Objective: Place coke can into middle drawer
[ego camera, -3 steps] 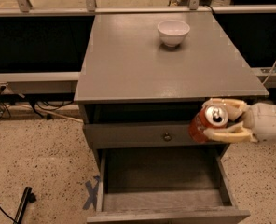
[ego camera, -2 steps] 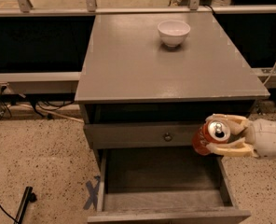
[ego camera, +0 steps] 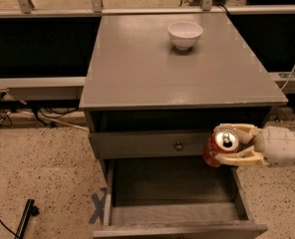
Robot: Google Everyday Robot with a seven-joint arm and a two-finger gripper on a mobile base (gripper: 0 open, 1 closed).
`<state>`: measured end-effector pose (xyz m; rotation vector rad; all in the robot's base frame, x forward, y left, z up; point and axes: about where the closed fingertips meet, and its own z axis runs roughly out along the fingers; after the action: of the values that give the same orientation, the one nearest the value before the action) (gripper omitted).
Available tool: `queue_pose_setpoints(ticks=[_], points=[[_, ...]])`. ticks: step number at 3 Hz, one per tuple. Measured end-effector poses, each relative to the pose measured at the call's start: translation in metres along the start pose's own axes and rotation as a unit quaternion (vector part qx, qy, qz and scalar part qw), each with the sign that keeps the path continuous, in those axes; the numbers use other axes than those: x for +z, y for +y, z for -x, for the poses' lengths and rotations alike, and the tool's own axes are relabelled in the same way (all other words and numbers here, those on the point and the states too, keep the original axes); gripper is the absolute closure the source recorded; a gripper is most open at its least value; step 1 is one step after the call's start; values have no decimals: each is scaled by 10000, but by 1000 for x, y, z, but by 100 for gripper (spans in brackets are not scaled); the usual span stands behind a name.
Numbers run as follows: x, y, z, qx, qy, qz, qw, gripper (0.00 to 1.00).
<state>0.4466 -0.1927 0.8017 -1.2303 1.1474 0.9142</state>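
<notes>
I've got the hand (ego camera: 228, 145) at the right, just below the counter's (ego camera: 147, 78) front right corner, fingers clamped on the coke can (ego camera: 220, 148). Can's tilted, silver top twd camera, over the right rear of the open middle drawer (ego camera: 172, 214). There's a white bowl (ego camera: 185, 34) nr the counter's back edge.

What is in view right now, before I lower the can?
coke can: one, red with silver top, held over the open drawer's right side
middle drawer: one, grey, pulled open, below the can
drawer front: one, grey with round knob, closed, above the open drawer
bowl: one, white, back of the cabinet top
cabinet top: one, grey, centre of view
tape cross: one, blue, floor left of the drawer
black object: one, floor, bottom left
claw: one, beige, shut on the coke can, reaching in from the right
</notes>
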Motion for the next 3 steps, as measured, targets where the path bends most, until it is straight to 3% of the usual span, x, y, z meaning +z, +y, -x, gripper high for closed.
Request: queue_pose_setpoints(ticks=[1, 2, 3], points=[[-24, 6, -72, 408, 609, 207, 9971, 100], [-68, 33, -158, 746, 977, 173, 9923, 100], [-95, 50, -215, 887, 1065, 26, 9903, 100]])
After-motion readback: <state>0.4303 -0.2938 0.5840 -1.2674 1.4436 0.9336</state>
